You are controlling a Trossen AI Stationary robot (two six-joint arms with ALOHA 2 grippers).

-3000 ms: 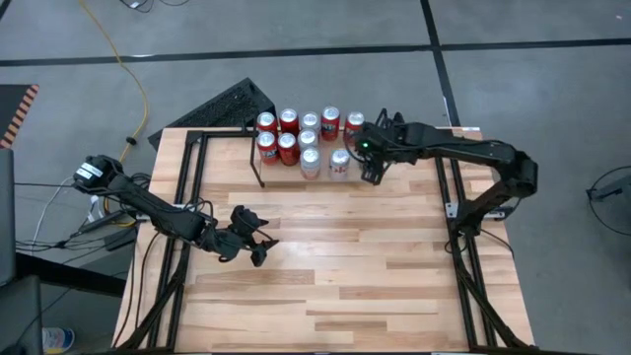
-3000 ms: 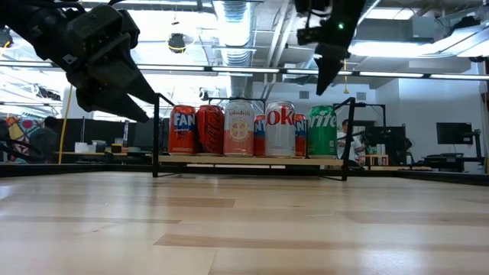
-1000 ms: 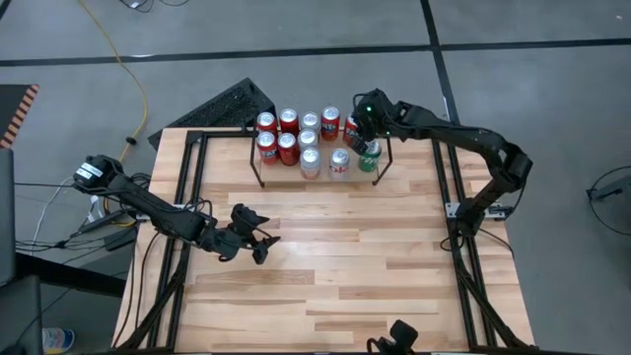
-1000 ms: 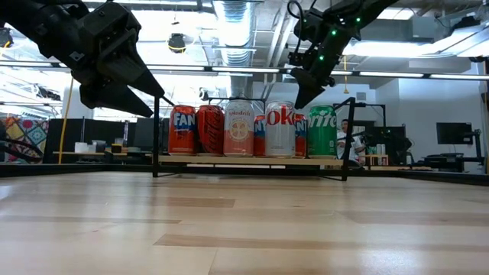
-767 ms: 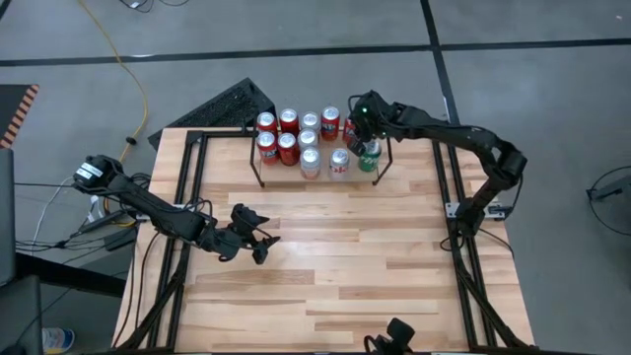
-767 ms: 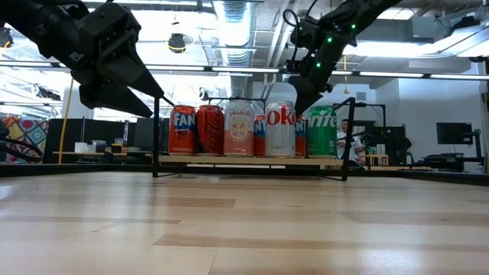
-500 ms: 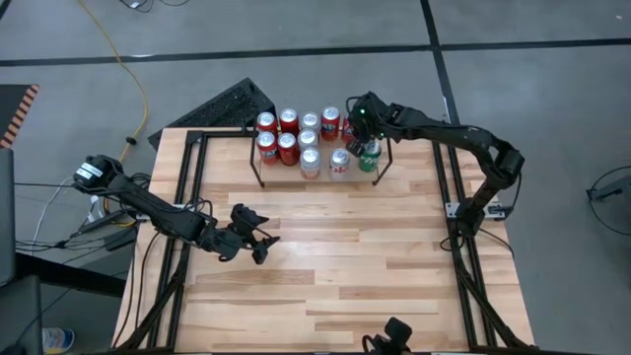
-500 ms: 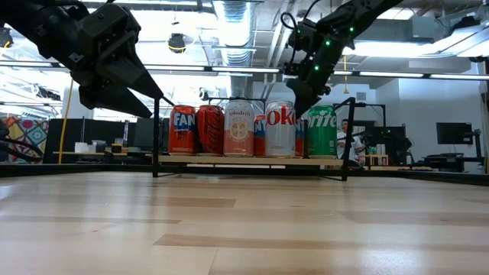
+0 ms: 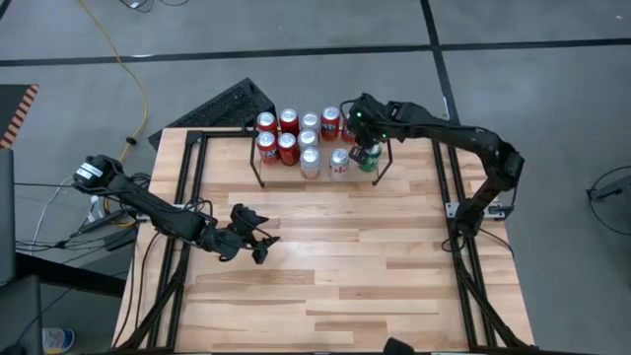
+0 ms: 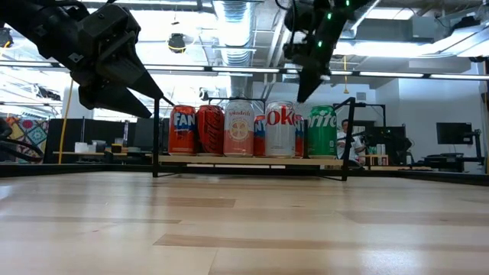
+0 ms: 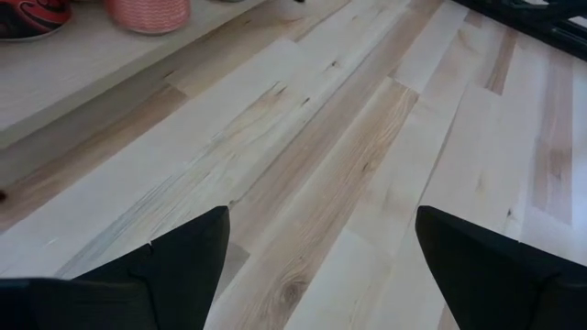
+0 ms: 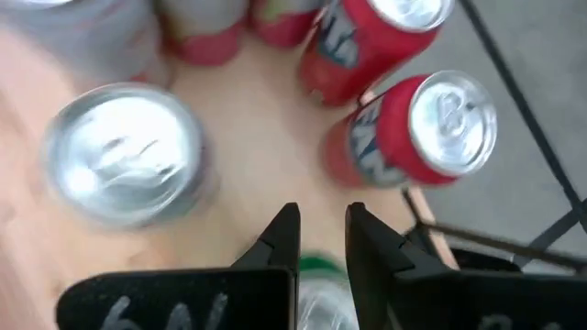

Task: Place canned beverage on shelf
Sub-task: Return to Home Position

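shelf (image 9: 317,158): far edge of bench (image 9: 335,276), full of cans
right end effector (image 9: 357,122): above shelf's right end, fingers nearly together, empty
left end effector (image 9: 258,244): spread, near bench's left edge

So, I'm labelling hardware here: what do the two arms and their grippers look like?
Both arms are black, jointed links. The left gripper ends in two dark wedge-shaped fingers. The right gripper has slim, pointed black fingers, and green lights glow near its wrist.

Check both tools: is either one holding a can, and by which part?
Neither. The right tool hangs nearly shut above the shelved cans; the left tool is open over bare table.
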